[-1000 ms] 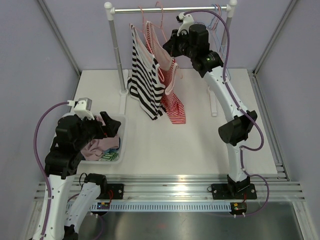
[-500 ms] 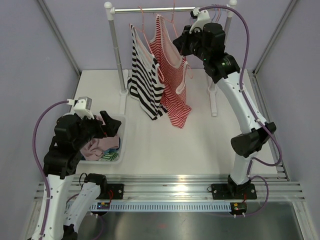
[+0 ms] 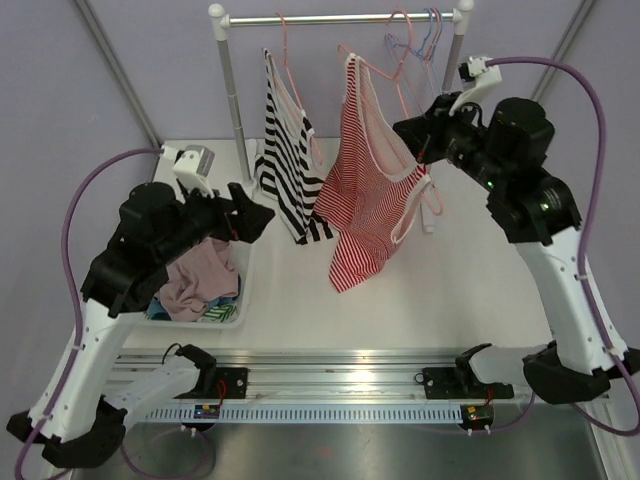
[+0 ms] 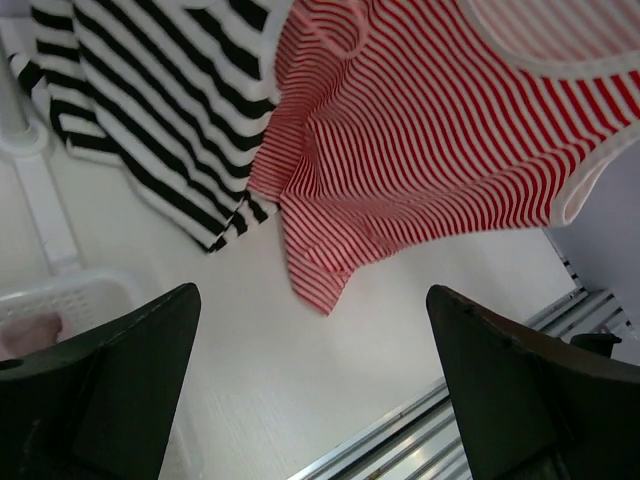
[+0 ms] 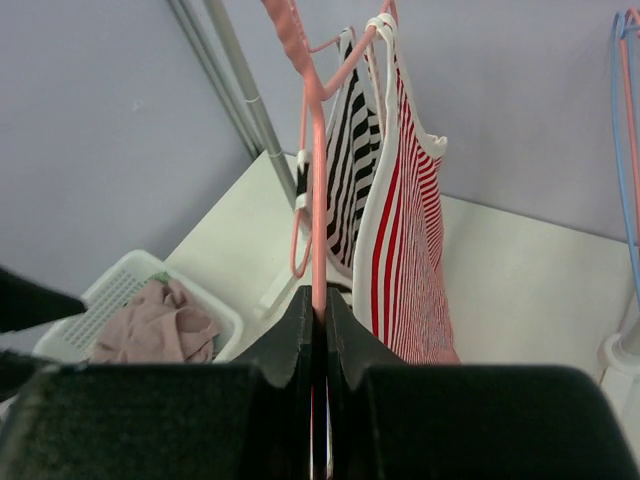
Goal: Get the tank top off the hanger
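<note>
- Surface [image 3: 300, 300]: white; carries the clothes rail [image 3: 340, 17].
- Red-and-white striped tank top [image 3: 365, 190]: hangs on the pink hanger [image 5: 318, 180] in mid-air, forward of the rail and above the surface. Likely light, soft and limp. Best taken at the hem or lower side and drawn down off the hanger's shoulders.
- Left hand [image 3: 255, 212]: spread fully wide, empty, near the hem.
- Right hand [image 5: 318, 300]: pinched tight on the pink hanger.

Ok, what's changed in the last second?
The right gripper, jaws shut on the pink hanger, pulled the red striped tank top away from the rail, rightward. The left gripper rose from the basket toward it, jaws open. The black striped top stayed hanging.
</note>
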Controlling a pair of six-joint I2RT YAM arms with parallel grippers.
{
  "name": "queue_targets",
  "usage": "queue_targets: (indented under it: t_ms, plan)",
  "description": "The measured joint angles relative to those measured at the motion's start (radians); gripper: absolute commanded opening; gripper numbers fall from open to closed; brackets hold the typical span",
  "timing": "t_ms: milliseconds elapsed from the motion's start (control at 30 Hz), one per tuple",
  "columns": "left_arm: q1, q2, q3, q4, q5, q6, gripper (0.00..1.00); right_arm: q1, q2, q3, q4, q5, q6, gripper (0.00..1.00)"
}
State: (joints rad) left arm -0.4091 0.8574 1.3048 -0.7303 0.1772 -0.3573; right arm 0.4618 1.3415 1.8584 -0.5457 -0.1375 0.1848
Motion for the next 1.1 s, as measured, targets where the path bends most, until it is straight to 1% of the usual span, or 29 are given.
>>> queue_targets:
  t_ms: [133,200,333,467,600,733,800,900,933,967,1033,1067,1100]
  plan:
    - [-0.204,0.136,0.185,0.029,-0.127,0.001,0.99,0.000,-0.139,-0.017,-0.084,-0.039,0.026,0.00]
    - [-0.286,0.200,0.274,0.053,-0.185,0.011,0.99,0.000,-0.203,-0.014,-0.139,-0.071,0.037,0.00]
    - [-0.394,0.299,0.401,0.127,-0.271,0.049,0.99,0.000,-0.284,-0.005,-0.239,-0.143,0.049,0.00]
    - [-0.459,0.367,0.459,0.207,-0.311,0.102,0.99,0.000,-0.359,-0.014,-0.314,-0.200,0.064,0.00]
    - [-0.480,0.430,0.494,0.248,-0.322,0.139,0.98,0.000,-0.426,-0.037,-0.351,-0.244,0.088,0.00]
    - [-0.496,0.462,0.478,0.293,-0.308,0.158,0.97,0.000,-0.495,-0.067,-0.365,-0.282,0.121,0.00]
    - [-0.515,0.465,0.458,0.317,-0.297,0.175,0.97,0.000,-0.510,-0.076,-0.367,-0.298,0.134,0.00]
    - [-0.551,0.471,0.444,0.347,-0.289,0.198,0.94,0.000,-0.514,-0.086,-0.367,-0.316,0.145,0.00]
    - [-0.560,0.475,0.444,0.355,-0.283,0.203,0.92,0.000,-0.513,-0.088,-0.370,-0.320,0.148,0.00]
    - [-0.565,0.480,0.444,0.363,-0.279,0.208,0.83,0.000,-0.512,-0.088,-0.373,-0.323,0.150,0.00]
    - [-0.569,0.487,0.444,0.374,-0.277,0.216,0.69,0.000,-0.512,-0.088,-0.375,-0.328,0.152,0.00]
    - [-0.569,0.493,0.444,0.378,-0.277,0.218,0.50,0.000,-0.512,-0.088,-0.375,-0.329,0.152,0.00]
    - [-0.569,0.498,0.444,0.383,-0.279,0.216,0.42,0.000,-0.512,-0.088,-0.376,-0.330,0.152,0.00]
